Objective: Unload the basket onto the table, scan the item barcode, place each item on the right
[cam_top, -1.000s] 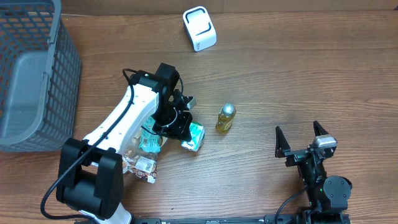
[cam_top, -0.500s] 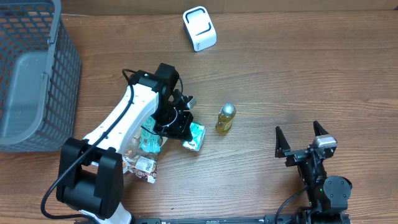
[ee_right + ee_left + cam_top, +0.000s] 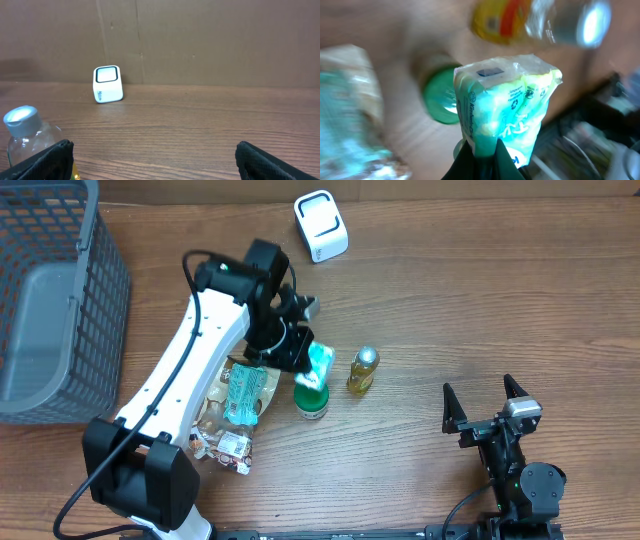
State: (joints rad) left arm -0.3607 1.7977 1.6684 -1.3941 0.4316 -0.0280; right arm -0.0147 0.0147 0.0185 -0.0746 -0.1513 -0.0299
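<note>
The left gripper (image 3: 481, 151) is clamped tight on a soft, crinkled plastic packet (image 3: 506, 102), pale green and white with small printed marks, pinching it at one end near the middle of the wooden table (image 3: 470, 290). From overhead the packet (image 3: 319, 360) shows just beside the white arm's black wrist, with the gripper (image 3: 296, 356) against it.

A jar with a round green lid (image 3: 312, 401) stands right next to the packet on the side toward the table's near edge. A small clear bottle (image 3: 363, 370) of yellow liquid with a silver cap lies close by, toward the right edge. Glossy snack bags (image 3: 240, 396) are heaped under the left arm.

The scanner (image 3: 321, 225), a white rounded box with a dark-rimmed window, sits near the far edge, well apart from the packet. A grey plastic mesh basket (image 3: 100, 300) fills the far left corner.

The right gripper (image 3: 485, 406) rests near the right end of the near edge, jaws spread wide and holding nothing. Its camera looks across bare wood grain to the scanner (image 3: 107, 84).
</note>
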